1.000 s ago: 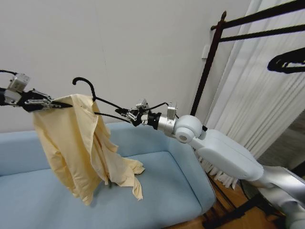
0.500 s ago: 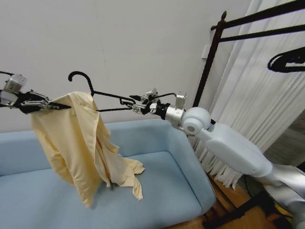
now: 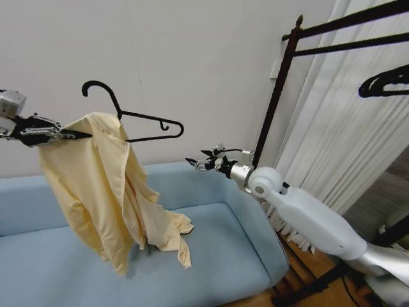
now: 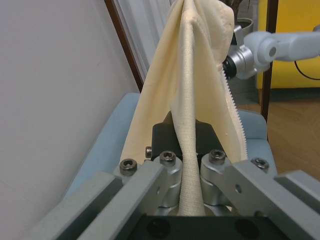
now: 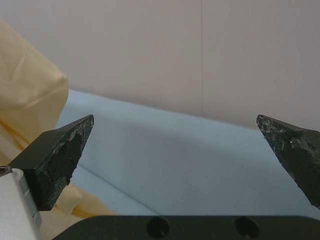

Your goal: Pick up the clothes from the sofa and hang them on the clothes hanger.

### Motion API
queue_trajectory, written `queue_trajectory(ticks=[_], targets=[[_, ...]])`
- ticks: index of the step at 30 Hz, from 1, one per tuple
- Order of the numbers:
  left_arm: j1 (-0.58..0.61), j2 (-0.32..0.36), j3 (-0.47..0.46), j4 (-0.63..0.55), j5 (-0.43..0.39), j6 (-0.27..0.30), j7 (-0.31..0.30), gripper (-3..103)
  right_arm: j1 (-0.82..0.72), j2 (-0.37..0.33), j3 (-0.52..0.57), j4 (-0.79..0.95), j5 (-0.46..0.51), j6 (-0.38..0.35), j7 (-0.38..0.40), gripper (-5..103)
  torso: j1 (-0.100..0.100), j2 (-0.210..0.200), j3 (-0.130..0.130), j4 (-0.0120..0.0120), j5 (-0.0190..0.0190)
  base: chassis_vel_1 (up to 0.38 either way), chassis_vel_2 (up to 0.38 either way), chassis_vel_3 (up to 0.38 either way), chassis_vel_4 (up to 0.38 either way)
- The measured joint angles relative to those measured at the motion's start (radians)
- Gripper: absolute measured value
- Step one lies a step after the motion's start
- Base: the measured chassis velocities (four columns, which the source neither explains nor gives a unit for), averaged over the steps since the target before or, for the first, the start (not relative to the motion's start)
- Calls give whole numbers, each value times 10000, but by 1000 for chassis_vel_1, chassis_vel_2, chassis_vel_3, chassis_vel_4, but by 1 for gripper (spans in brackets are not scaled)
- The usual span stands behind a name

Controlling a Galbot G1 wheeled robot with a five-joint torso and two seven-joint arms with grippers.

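A pale yellow shirt [image 3: 102, 185] hangs from a black hanger [image 3: 144, 118] above the blue sofa [image 3: 211, 249]. My left gripper [image 3: 75, 134] is shut on the shirt's shoulder at the hanger's left end and holds both up. The left wrist view shows a fold of the shirt [image 4: 195, 75] pinched in the left gripper [image 4: 187, 150]. My right gripper [image 3: 199, 161] stands open below and to the right of the hanger's free end, apart from it. In the right wrist view its fingers [image 5: 57, 155] are spread wide over the sofa [image 5: 165, 165], with the shirt [image 5: 25, 110] at the edge.
A dark clothes rack [image 3: 281, 83] stands at the right, with a second black hanger [image 3: 383, 80] on its rail. A white curtain [image 3: 345, 141] hangs behind it. A plain wall runs behind the sofa.
My right gripper has let go of the hanger, opened, and dropped down and to the right. The hanger with the shirt has risen slightly in my left gripper.
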Motion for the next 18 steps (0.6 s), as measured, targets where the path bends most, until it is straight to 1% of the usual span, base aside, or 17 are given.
queue_trajectory(ticks=[1,2,5,6,10,11,14,16,18], targets=[[-22,16,-24,13,-54,0,5,2,-269,117,-124,119,46,-18,173,100,0,0,0,0,0,0,0,0,0],[-22,16,-24,13,-54,0,5,2,-269,117,-124,119,46,-18,173,100,0,0,0,0,0,0,0,0,0],[-72,24,-88,-3,-232,-1,-6,2,-1217,433,-538,475,89,-51,642,100,0,0,-1,-3,-1,0,0,0,0],[-72,24,-88,-3,-232,-1,-6,2,-1217,433,-538,475,89,-51,642,100,0,0,-1,-3,-1,0,0,0,0],[-125,23,-114,-77,-428,3,-97,2,-2091,935,-951,577,24,4,1006,100,-1,0,0,-3,-1,0,0,0,0],[-125,23,-114,-77,-428,3,-97,2,-2091,935,-951,577,24,4,1006,100,-1,0,0,-3,-1,0,0,0,0],[-178,42,-114,-133,-515,31,-109,2,-2312,1243,-994,529,105,70,1163,100,-1,0,-1,-3,-1,0,0,0,0],[-230,128,-125,-160,-661,76,-128,2,-2398,1645,-989,389,288,158,1292,100,0,0,-1,-2,-1,0,0,0,0],[-236,153,-133,-160,-711,86,-140,2,-2398,1772,-989,350,354,191,1307,100,0,0,-1,-2,-1,0,0,0,0]])
